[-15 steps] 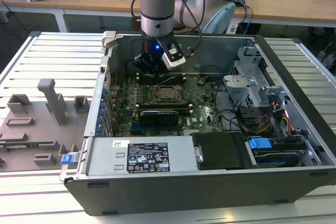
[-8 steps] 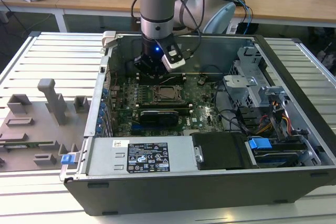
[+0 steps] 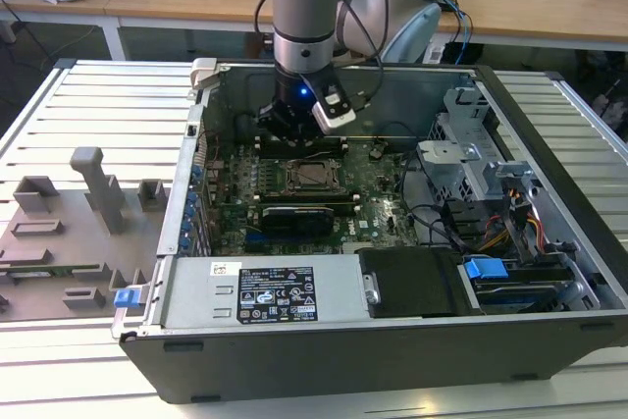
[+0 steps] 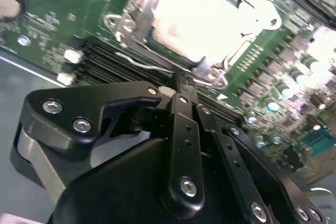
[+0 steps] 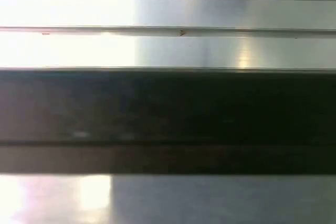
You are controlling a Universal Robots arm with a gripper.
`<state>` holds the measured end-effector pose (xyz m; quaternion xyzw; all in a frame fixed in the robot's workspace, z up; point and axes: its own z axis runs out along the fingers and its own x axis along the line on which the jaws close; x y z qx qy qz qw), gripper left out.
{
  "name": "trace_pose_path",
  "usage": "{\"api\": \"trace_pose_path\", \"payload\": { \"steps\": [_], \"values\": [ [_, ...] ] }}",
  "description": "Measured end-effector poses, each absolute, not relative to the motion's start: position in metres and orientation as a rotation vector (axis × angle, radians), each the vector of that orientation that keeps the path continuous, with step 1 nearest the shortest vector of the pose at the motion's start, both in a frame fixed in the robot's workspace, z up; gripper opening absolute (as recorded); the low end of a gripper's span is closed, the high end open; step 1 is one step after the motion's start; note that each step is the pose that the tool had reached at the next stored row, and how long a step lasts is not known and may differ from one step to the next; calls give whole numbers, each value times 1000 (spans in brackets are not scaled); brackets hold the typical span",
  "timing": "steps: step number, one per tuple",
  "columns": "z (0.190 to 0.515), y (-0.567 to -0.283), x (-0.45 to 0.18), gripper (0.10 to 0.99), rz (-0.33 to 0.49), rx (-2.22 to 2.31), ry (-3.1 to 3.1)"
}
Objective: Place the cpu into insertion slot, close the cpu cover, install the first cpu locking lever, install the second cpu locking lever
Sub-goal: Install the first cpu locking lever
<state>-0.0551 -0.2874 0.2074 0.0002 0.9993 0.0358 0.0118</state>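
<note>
The insertion slot (image 3: 314,177) sits in the middle of the green motherboard (image 3: 235,205), inside an open computer case. In the second wrist view the cpu (image 4: 210,17) lies in the slot, its pale top glaring bright. The cpu cover (image 4: 137,11) lies flat around it as a silvery frame. A thin wire locking lever (image 4: 142,65) runs along the socket edge nearest the fingers. My gripper (image 3: 294,132) hangs low over the far edge of the slot. Its black fingers (image 4: 181,95) are shut together, and their tips (image 4: 179,83) are close to the lever, short of its end by the socket corner.
Long black memory slots (image 3: 294,213) lie in front of the socket. A drive cage (image 3: 471,159) and loose cables (image 3: 491,228) fill the case at the exterior view's right. The labelled metal box (image 3: 280,291) stands at the front. A grey parts fixture (image 3: 69,233) rests outside on the left.
</note>
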Motion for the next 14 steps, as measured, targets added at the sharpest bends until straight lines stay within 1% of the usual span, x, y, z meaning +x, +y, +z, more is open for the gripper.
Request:
{"api": "trace_pose_path", "payload": {
  "steps": [7,14],
  "values": [
    [204,-288,-35,106,112,1,3127],
    [202,-290,-30,106,112,1,3131]
  ]
}}
